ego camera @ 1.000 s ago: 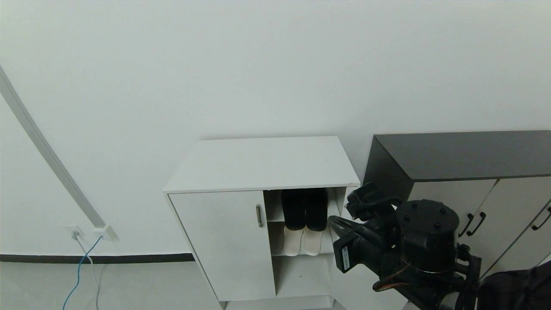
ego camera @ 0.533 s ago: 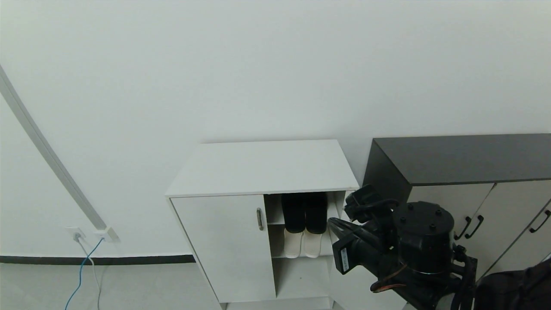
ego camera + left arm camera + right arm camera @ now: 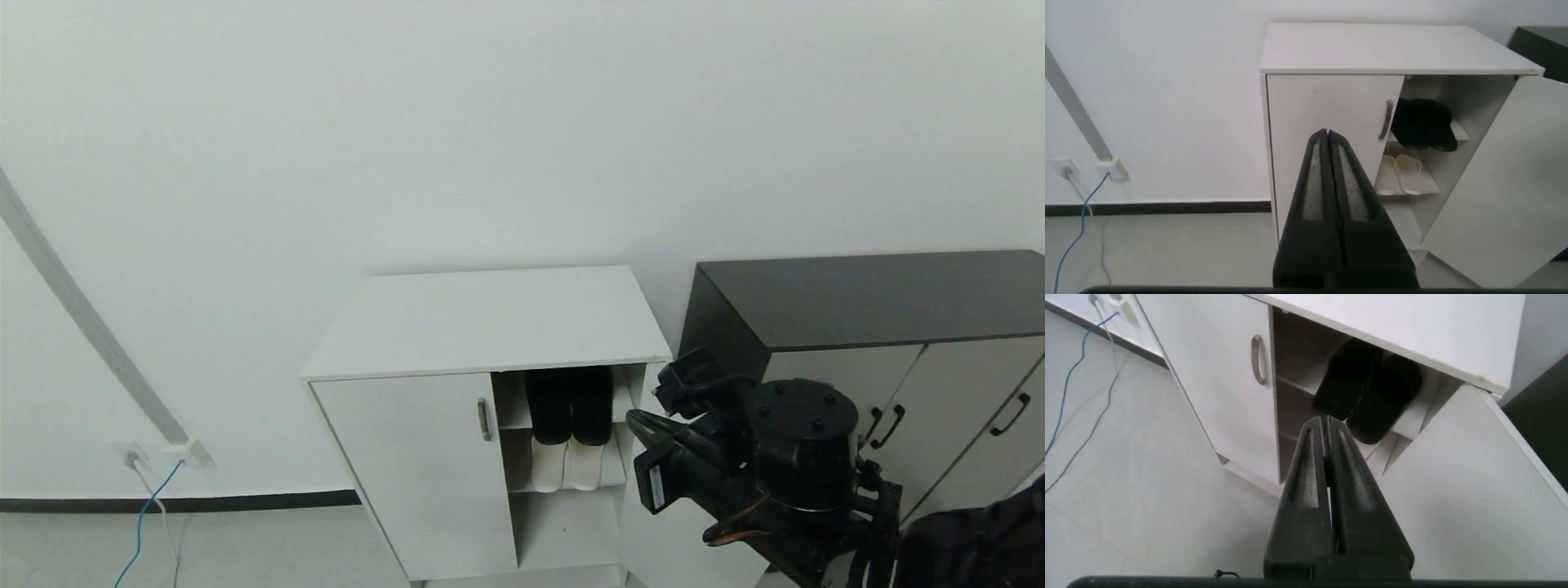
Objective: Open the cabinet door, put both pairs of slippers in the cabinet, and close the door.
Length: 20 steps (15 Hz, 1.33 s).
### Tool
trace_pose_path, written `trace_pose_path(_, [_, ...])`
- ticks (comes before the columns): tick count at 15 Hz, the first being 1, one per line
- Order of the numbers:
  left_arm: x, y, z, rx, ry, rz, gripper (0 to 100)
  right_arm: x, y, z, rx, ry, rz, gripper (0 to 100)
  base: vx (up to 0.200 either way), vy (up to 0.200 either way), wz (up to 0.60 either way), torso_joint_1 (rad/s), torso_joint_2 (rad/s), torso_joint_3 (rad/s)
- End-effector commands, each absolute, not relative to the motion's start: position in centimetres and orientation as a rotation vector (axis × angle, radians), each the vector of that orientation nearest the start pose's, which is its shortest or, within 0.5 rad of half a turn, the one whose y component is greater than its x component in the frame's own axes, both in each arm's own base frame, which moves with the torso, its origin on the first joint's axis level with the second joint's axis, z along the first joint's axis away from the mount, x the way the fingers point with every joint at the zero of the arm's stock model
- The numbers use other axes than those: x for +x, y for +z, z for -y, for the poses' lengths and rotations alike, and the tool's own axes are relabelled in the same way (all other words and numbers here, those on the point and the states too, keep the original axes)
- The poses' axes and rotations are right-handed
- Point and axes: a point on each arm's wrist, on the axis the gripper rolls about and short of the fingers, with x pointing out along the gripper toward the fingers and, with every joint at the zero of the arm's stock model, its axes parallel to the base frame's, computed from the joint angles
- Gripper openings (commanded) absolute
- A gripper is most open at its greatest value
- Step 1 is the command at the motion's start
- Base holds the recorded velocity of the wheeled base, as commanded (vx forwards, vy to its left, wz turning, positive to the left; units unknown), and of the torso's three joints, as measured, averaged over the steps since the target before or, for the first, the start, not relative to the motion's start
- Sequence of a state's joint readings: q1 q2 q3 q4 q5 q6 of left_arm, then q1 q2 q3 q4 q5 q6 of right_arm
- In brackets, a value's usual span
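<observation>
The white cabinet [image 3: 490, 318] stands against the wall with its left door [image 3: 408, 465] closed and its right door [image 3: 1503, 188] swung open. A black pair of slippers [image 3: 569, 404] lies on the top shelf. Below it, a white pair [image 3: 567, 467] lies on the middle shelf. My right gripper [image 3: 1327, 423] is shut and empty, in front of the open side, beside the open door [image 3: 1454, 490]. My left gripper [image 3: 1327, 135] is shut and empty too, farther back, facing the closed door and its handle [image 3: 1385, 119].
A dark-topped sideboard [image 3: 865, 302] stands close on the cabinet's right. Wall sockets with a blue cable [image 3: 147, 506] sit low on the left wall, under a slanted conduit [image 3: 73, 310]. Bare floor [image 3: 1143, 474] lies before the cabinet.
The head camera has shifted slightly, so the whole picture slid a little left. Cabinet, slippers and open door are unchanged, and the right arm has moved a little.
</observation>
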<state>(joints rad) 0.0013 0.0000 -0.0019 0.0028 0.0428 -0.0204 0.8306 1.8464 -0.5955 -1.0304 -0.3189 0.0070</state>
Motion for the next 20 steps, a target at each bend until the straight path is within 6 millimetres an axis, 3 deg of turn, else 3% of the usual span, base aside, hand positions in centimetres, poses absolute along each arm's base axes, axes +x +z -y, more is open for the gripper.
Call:
trace_pose_path(1, [-2.3,7.6,-0.1,-0.020,0.045,-0.003,0,21.9,12.2,-21.9,-0.110,0.488,-0.185,0,0.000,0.000,0.00,0.000,0.00,0.000])
trace_pose_path(8, [-2.3,7.6,-0.1,-0.021,0.045,-0.003,0,22.4,11.7,-21.8,-0.113,0.473,-0.191,0,0.000,0.000,0.00,0.000,0.00,0.000])
trace_pose_path(12, [-2.3,7.6,-0.1,-0.021,0.045,-0.003,0,22.8,11.5,-21.6,-0.115,0.462,-0.197,0,-0.200,0.000,0.00,0.002,0.00,-0.001])
trace_pose_path(17, [-2.3,7.6,-0.1,-0.021,0.045,-0.003,0,23.0,11.2,-21.4,-0.137,0.456,-0.201,0,0.000,0.000,0.00,0.000,0.00,0.000])
trace_pose_path(20, [-2.3,7.6,-0.1,-0.021,0.045,-0.003,0,23.7,10.8,-21.1,-0.139,0.432,-0.210,0,0.000,0.000,-0.60,0.001,0.00,0.002])
